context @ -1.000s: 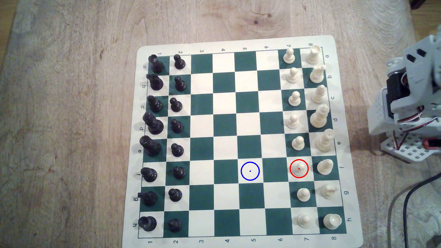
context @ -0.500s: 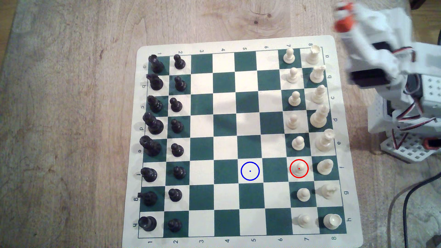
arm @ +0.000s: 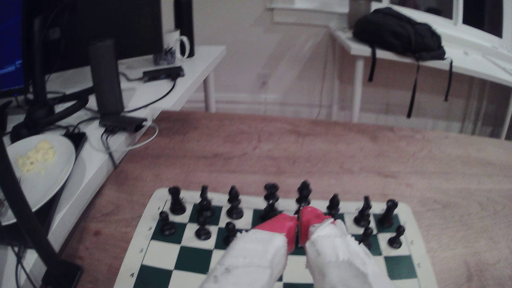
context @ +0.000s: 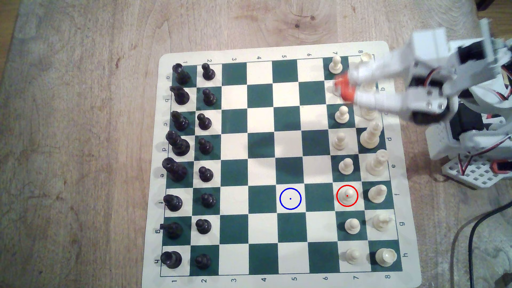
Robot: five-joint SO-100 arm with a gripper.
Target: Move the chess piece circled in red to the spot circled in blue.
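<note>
The chess piece [context: 347, 195], a small cream pawn inside a red ring, stands on a cream square near the board's right side in the exterior view. Two squares to its left in that view lies the spot [context: 290, 198], a bare cream square with a blue ring and dot. My gripper [context: 343, 88] hangs blurred over the cream pawns near the board's upper right, far from the ringed pawn. In the wrist view its red fingertips [arm: 282, 225] press together, so my gripper [arm: 298, 229] is shut with nothing in it.
The green-and-cream board [context: 249, 52] lies on a wooden table. Black pieces [context: 180, 149] fill two columns at the exterior view's left, cream pieces [context: 370, 137] two columns at its right. The arm's base [context: 476, 155] and a black cable [context: 471, 241] sit right of the board.
The arm has unfolded from beside the board, swung past the upper right corner, and now reaches over the cream pawns there. No piece has moved.
</note>
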